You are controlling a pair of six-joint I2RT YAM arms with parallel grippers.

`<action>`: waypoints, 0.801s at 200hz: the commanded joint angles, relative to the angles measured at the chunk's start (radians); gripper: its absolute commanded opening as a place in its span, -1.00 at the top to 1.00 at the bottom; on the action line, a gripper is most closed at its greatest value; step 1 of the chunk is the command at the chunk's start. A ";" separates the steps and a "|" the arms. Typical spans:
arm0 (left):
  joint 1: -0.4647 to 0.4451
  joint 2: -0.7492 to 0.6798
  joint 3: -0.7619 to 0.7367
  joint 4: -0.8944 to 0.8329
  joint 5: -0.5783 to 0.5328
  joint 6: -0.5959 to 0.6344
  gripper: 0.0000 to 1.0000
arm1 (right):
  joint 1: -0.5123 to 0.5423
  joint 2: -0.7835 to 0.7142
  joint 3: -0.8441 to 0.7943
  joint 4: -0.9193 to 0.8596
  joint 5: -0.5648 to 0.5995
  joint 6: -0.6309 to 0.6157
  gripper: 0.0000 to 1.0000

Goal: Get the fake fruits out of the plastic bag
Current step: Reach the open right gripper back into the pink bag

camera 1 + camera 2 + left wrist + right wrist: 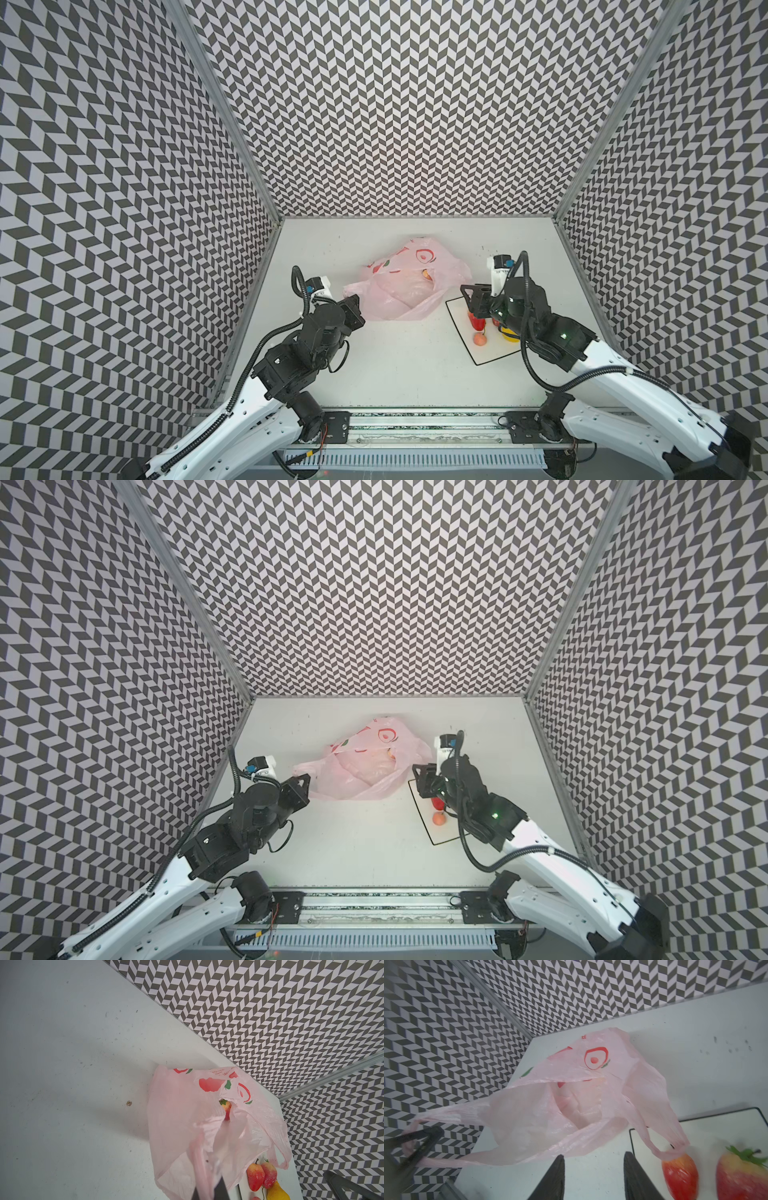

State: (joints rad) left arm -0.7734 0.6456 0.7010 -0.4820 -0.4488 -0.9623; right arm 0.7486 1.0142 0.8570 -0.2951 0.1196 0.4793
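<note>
Pink plastic bag (399, 291) slumped mid-surface (395, 374), mouth gaping toward the right arm. Left end effector (353, 302) pinched together on one loop handle (446, 1113), pulling the film taut and propping that mouth up. Right end effector (593, 1160) apart and empty, hovering just beside the mouth's near lip, near the corner of the white sheet (492, 351).

Already out on that sheet: one strawberry (680, 1176) touched by the bag's free loop handle (670, 1151), a second strawberry (741, 1176) just beside it, a yellow pear (277, 1191), a small round orange-coloured fruit (480, 339).

Left inside, at least one: a last strawberry (226, 1109), lodged deep in the folds, on the right end effector's side of the mouth and toward the back wall. Leafy end turned away from the left arm, tip toward it; long axis hard to fix beyond that. Right arm plainly nearer the opening, and free; left arm busy with the handle. By the look of it: a straight reach in through the mouth, past the near lip.

Left wrist view alone giving that strawberry plainly, through a gap in the folds. Right wrist view, staring into the mouth: only pale film, no fruit to make out. Both top views: no more than an orange speck at the mouth's far rim. More fruit under the film? Impossible to tell.
</note>
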 commanded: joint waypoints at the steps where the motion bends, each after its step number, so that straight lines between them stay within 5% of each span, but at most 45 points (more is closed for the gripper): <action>1: 0.005 -0.013 -0.002 -0.009 0.000 -0.002 1.00 | 0.050 0.155 0.065 0.158 -0.106 -0.100 0.11; 48: 0.005 -0.003 0.013 -0.003 0.043 0.012 1.00 | 0.064 0.528 0.268 0.239 -0.140 0.088 0.16; 91: 0.005 -0.003 0.023 0.021 0.086 0.034 1.00 | 0.060 0.735 0.308 0.409 0.036 0.354 0.16; 160: 0.003 -0.009 0.042 0.045 0.172 0.096 1.00 | 0.007 1.012 0.495 0.410 0.128 0.575 -0.11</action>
State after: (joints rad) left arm -0.7734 0.6460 0.7017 -0.4660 -0.3149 -0.9085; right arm 0.7769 1.9713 1.3136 0.0566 0.1841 0.9192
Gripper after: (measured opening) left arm 0.047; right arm 0.532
